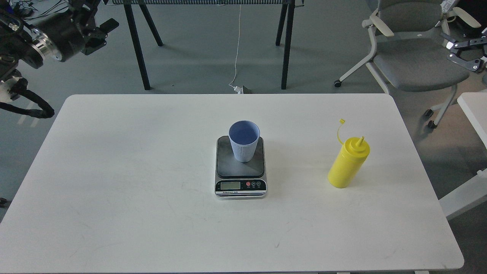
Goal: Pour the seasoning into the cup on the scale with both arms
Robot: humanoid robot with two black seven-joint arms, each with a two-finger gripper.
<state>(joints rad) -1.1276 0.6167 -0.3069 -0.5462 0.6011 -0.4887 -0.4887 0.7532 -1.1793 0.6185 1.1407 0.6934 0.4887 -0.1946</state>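
We find the cup (244, 141) centred on the scale (240, 167) mid-tabletop for weighing, the bottle (348, 163) upright untouched near the right edge, left gripper (99, 33) open.

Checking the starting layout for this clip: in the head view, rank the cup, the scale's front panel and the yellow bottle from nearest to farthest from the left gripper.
Measured from the left gripper, raised beyond the table's far-left corner:
1. Cup, upright on the scale's platform, mid-table.
2. Front panel of the scale, below the cup on the near side.
3. Yellow bottle, standing alone on the right.
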